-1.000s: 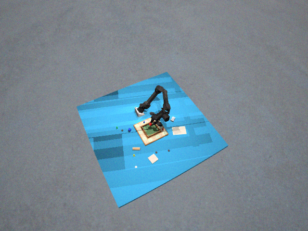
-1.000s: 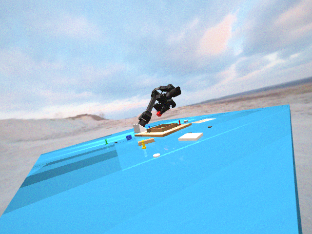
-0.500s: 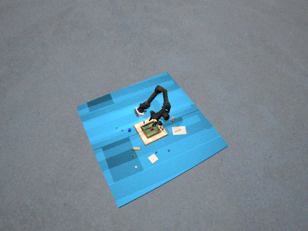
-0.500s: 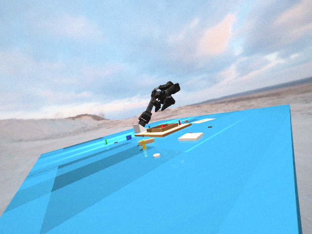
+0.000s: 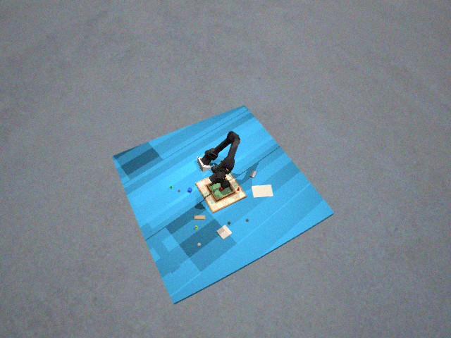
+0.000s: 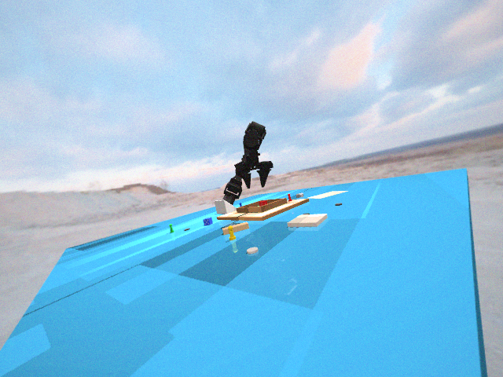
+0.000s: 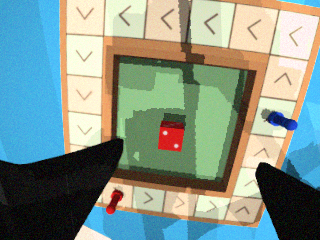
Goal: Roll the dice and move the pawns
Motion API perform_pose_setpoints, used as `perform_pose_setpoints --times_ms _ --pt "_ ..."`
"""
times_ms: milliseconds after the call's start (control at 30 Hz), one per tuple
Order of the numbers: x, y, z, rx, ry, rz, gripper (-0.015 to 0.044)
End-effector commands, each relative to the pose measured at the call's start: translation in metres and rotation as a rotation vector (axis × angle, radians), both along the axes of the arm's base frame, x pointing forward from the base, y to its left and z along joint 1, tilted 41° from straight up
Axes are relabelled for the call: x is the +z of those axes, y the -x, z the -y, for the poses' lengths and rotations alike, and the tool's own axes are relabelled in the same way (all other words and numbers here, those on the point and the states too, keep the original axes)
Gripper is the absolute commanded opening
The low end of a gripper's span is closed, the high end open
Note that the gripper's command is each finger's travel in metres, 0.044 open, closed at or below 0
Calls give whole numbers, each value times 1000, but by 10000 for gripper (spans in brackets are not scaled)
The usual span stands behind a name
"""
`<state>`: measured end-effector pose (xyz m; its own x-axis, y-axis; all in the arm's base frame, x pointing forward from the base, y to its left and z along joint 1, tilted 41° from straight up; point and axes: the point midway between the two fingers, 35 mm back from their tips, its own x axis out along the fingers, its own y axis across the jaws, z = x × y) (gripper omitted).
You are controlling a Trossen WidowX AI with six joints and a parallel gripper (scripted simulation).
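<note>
Claw (image 7: 187,187) hangs wide open and empty above the green tray (image 7: 145,90), its dark fingers filling the lower corners of the wrist frame. The red die (image 7: 170,138) lies on the tray floor near centre. The red pawn (image 7: 114,201) lies at lower left on the board, the blue pawn (image 7: 281,120) at right. The blue die (image 5: 189,189) sits on the table left of the board.

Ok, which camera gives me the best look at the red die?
The wrist view: it looks straight down on the red die lying in the green tray, pips visible. In the exterior view it is a small red patch behind the tray wall; in the top view, a speck under the arm.
</note>
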<state>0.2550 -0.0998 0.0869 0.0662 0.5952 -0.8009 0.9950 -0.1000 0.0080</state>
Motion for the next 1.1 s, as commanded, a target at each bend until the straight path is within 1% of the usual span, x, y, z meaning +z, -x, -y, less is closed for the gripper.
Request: perform_pose_setpoints --times_ms 0,33,100,233,267,667,1067 --pt "0 0 0 0 0 0 440" --pt "0 0 0 0 0 0 440" --pt "-4 1 4 41 4 31 388" --pt "-25 9 28 280 27 213 282" --pt "-31 11 34 343 32 261 275" --pt "-101 57 95 1093 94 844 275" --pt "-146 97 118 1568 143 1242 275"
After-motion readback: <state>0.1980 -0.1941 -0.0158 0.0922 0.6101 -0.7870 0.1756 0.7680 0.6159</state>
